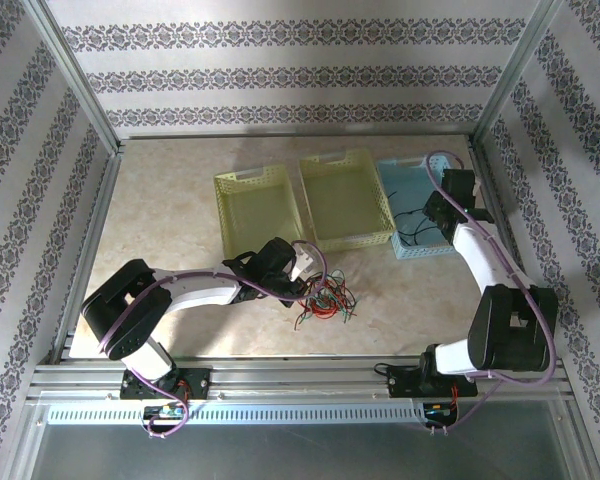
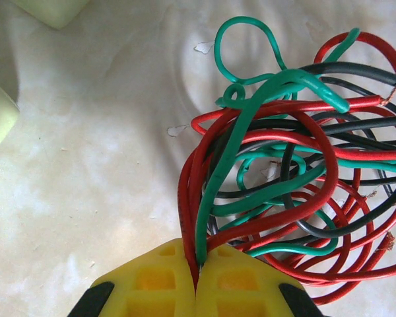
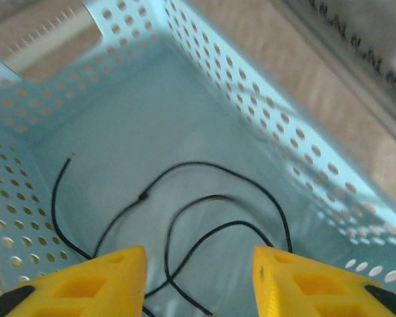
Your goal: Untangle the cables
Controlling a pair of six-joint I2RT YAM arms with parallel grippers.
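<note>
The job looks just begun to me. One black cable [image 3: 142,196] lies loose on the floor of the blue basket [image 3: 251,86], which sits at about 2 o'clock on the counter [image 1: 160,220]. The right claw [image 3: 198,254] hangs over that basket with its two yellow tips apart and nothing between them. The two yellow baskets [image 1: 332,158], at about 11 and 12 o'clock, look bare inside. The big pile of cables [image 2: 297,172] lies on the counter at about 6 o'clock, with red, green and black ones looped over and under each other in a knot. The left claw [image 2: 197,277] is at the pile's 9 o'clock side, squeezed tight on a few green and red strands at its edge. I think nearly all the pulling apart is left to do.
</note>
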